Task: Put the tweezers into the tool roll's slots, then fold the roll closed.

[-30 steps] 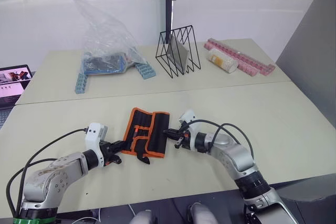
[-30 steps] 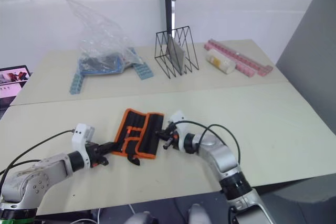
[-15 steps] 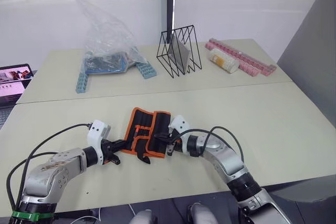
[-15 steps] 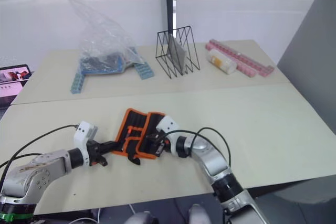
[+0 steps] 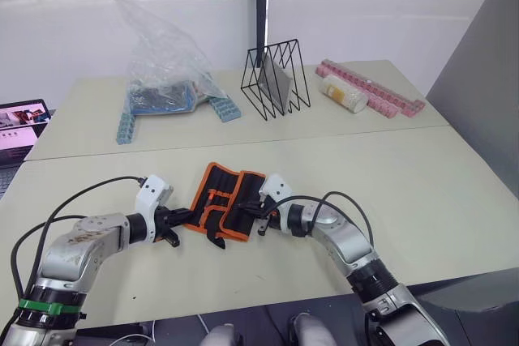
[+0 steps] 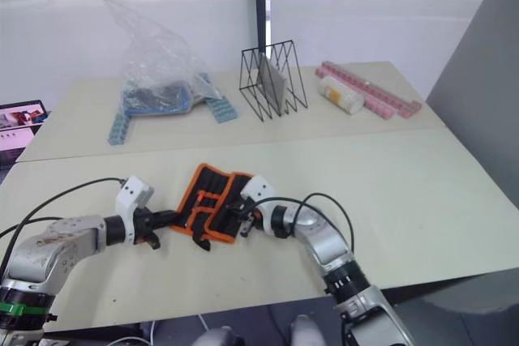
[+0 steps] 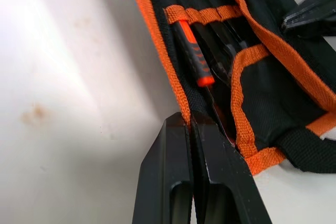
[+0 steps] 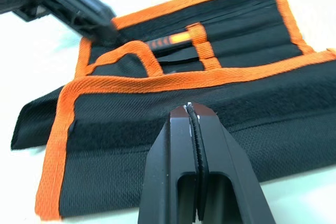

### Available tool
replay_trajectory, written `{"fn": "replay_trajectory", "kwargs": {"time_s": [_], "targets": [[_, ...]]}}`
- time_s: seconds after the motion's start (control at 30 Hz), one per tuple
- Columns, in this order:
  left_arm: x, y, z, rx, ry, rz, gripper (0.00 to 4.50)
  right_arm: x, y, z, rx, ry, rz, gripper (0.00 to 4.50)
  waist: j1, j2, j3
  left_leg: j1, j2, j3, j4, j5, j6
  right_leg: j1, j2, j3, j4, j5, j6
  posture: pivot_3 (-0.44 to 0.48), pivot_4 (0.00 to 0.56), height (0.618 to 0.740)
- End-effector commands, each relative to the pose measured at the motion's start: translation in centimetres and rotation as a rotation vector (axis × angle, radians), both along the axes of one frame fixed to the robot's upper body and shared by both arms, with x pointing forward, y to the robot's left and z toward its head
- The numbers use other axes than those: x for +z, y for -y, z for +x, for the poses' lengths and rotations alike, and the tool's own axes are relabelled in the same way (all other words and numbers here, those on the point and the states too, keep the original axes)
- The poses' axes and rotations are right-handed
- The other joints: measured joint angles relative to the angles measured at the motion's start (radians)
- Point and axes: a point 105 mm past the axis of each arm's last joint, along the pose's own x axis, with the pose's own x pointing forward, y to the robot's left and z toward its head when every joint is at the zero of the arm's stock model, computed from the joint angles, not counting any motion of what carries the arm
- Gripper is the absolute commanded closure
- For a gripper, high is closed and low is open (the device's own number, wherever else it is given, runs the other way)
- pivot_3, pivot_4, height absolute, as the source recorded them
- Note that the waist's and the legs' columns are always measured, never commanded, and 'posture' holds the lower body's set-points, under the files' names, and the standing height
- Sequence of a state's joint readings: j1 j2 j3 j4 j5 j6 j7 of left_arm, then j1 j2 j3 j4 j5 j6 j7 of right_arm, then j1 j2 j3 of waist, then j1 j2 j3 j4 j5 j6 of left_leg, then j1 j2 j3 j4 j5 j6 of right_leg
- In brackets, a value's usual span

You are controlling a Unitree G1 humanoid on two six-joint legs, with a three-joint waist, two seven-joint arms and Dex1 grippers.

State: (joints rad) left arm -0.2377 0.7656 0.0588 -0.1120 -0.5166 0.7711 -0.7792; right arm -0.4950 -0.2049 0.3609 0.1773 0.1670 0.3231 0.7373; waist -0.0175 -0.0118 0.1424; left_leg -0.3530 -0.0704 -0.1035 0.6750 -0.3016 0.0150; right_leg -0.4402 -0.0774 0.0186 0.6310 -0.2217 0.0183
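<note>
The black fabric tool roll with orange piping (image 5: 225, 207) lies on the near beige table (image 5: 438, 200), between the left gripper (image 5: 180, 221) on its left and the right gripper (image 5: 258, 214) on its right. Behind, on the far table, stand a clear plastic bag (image 5: 162, 58) left, a black wire rack (image 5: 274, 79) centre, and pink blocks (image 5: 369, 87) right.

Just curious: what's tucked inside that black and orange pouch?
Inside the tool roll, an orange-handled tool and dark slim tools sit under an orange band; their lower ends are hidden by fabric.
</note>
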Motion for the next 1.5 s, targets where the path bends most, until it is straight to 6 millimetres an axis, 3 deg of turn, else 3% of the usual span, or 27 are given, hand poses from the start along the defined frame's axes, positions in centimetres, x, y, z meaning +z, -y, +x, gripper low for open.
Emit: {"fn": "replay_trajectory", "kwargs": {"time_s": [0.03,0.13,0.23,0.57,0.8,1.13,1.23,1.4,1.5], "targets": [[3.6,1.3,-0.1,-0.087,0.087,-0.061,4.48,-1.1,0.3,0.0,-0.016,-0.021,-0.040,4.50,0.000,0.000,0.000,0.000,0.000,0.000,0.000,0.000,0.000,0.000,0.000,0.000,0.000,0.000,0.000,0.000,0.150,0.724],[5.5,3.3,-0.9,-0.179,0.098,-0.149,4.48,-1.1,0.1,0.0,-0.017,-0.023,-0.040,4.50,0.000,0.000,0.000,0.000,0.000,0.000,0.001,0.000,0.000,0.000,0.000,0.000,0.000,0.000,0.000,0.000,0.150,0.724],[5.7,5.1,-1.8,-0.251,0.067,-0.207,4.48,-1.1,-0.1,-0.1,-0.019,-0.024,-0.037,4.50,-0.001,0.000,0.000,0.000,0.000,0.000,0.001,0.000,0.000,0.001,0.000,0.000,0.000,0.000,0.000,0.000,0.150,0.724],[0.7,9.2,-1.4,-0.258,-0.027,-0.202,4.48,-1.2,0.1,-0.2,-0.022,-0.027,-0.042,4.50,-0.001,0.000,0.000,0.000,0.000,0.000,0.001,0.001,-0.001,0.000,0.000,0.000,0.001,0.000,0.000,0.000,0.150,0.724],[-3.1,8.4,-0.8,-0.207,-0.062,-0.051,4.48,-0.6,0.4,0.0,-0.038,-0.019,-0.023,4.50,0.008,-0.001,-0.001,0.002,-0.001,0.000,0.003,0.001,-0.001,0.004,0.000,0.000,0.001,0.000,0.000,0.000,0.150,0.724],[-2.9,8.8,-0.1,-0.206,-0.045,-0.041,4.48,1.7,1.2,0.5,-0.071,0.014,0.069,4.50,0.012,0.000,-0.001,0.004,-0.001,0.000,0.003,-0.001,0.003,0.005,0.000,0.000,0.001,0.000,0.000,0.000,0.150,0.724],[-3.3,9.2,0.0,-0.205,-0.055,-0.041,4.48,3.3,1.9,0.5,-0.079,0.022,0.137,4.50,0.017,0.000,-0.001,0.004,-0.001,0.000,0.004,-0.001,0.003,0.005,-0.001,0.000,0.001,0.000,0.000,0.000,0.150,0.724],[-3.7,9.4,0.0,-0.191,-0.068,-0.042,4.48,5.4,3.6,-0.2,-0.053,0.027,0.201,4.50,0.028,0.000,-0.001,0.003,-0.002,0.000,0.005,-0.001,0.003,0.005,-0.001,0.000,0.001,0.001,0.001,0.000,0.150,0.724],[-4.2,9.4,-0.2,-0.193,-0.079,-0.024,4.48,6.2,3.3,-0.7,-0.001,0.042,0.211,4.50,0.027,0.000,-0.001,0.003,-0.001,0.000,0.005,-0.002,0.004,0.006,-0.001,0.000,0.001,0.001,0.001,0.000,0.150,0.724]]}}
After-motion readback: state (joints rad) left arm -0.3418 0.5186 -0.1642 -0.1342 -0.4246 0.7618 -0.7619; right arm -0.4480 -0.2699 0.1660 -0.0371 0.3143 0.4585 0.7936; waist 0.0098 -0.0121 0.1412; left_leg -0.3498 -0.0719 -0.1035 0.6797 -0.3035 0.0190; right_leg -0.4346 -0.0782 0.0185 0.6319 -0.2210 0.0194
